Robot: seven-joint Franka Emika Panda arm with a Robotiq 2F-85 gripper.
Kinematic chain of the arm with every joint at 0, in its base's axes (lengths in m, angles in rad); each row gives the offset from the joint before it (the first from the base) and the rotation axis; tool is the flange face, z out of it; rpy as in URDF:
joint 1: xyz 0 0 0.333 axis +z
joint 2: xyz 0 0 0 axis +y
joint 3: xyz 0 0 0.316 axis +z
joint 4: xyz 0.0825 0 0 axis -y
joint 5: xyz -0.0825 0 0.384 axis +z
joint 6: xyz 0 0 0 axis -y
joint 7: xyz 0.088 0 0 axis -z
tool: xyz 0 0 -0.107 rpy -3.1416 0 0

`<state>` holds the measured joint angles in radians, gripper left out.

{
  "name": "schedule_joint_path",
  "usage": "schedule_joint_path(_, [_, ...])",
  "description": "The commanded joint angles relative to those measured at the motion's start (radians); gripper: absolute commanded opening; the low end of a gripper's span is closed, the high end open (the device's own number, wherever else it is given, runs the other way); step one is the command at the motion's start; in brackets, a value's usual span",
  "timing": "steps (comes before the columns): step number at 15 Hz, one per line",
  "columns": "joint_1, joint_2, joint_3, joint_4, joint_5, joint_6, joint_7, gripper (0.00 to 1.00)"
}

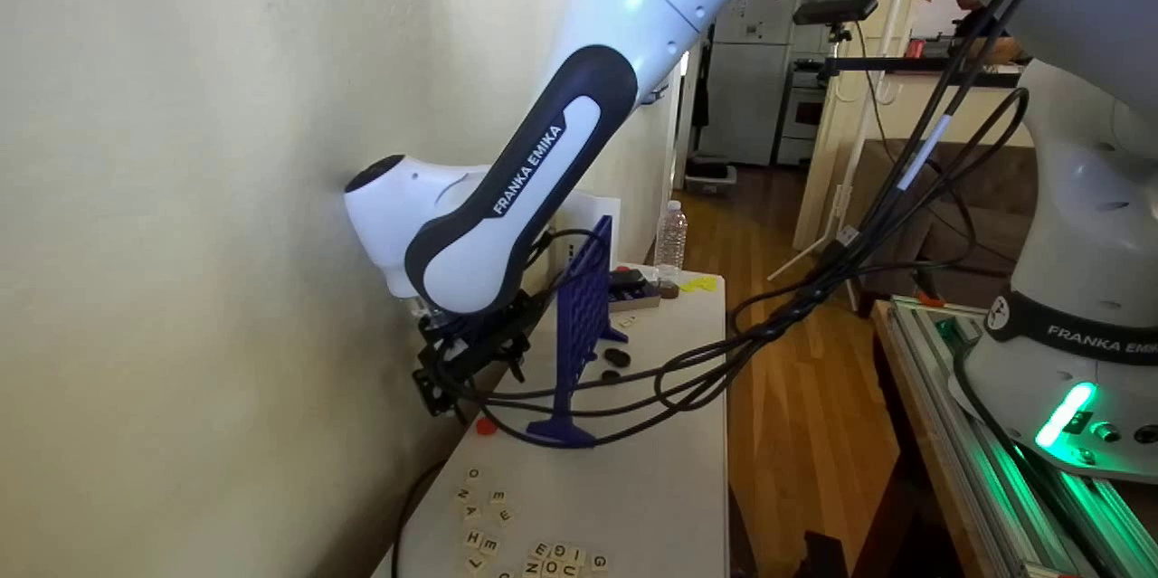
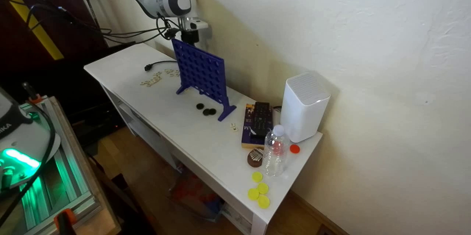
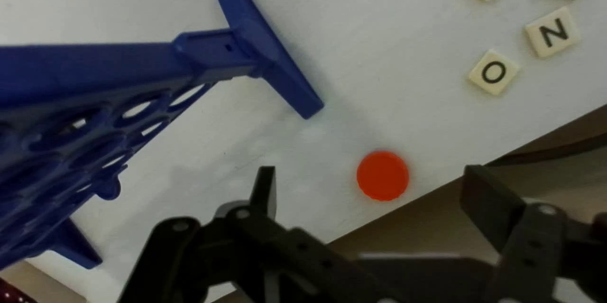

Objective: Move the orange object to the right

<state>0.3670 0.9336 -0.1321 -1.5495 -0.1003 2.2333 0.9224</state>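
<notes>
Gripper [image 3: 370, 187] spread wide, holding nothing. Orange-red Connect Four disc [image 3: 382, 176] lies flat on the white table [image 3: 398, 70], near the wall-side edge, framed between the jaws. Closing low, we'd risk the outer jaw catching that edge; off-centre, we could nudge the disc overboard.

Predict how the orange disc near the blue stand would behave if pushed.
Lying flat, the orange disc would probably slide rather than roll. Its crisp outline suggests stiffness. Near the edge of the table, it might fall.
</notes>
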Motion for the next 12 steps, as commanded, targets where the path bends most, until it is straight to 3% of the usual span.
schedule_joint_path(1, [-0.055, -0.012, 0.047, 0.01, 0.055, -0.038, 0.024, 1.0])
schedule_joint_path(9, [-0.204, -0.078, 0.173, -0.13, 0.293, 0.181, -0.059, 1.0])
schedule_joint_path(12, [-0.186, -0.043, 0.143, -0.078, 0.28, 0.158, -0.064, 1.0])
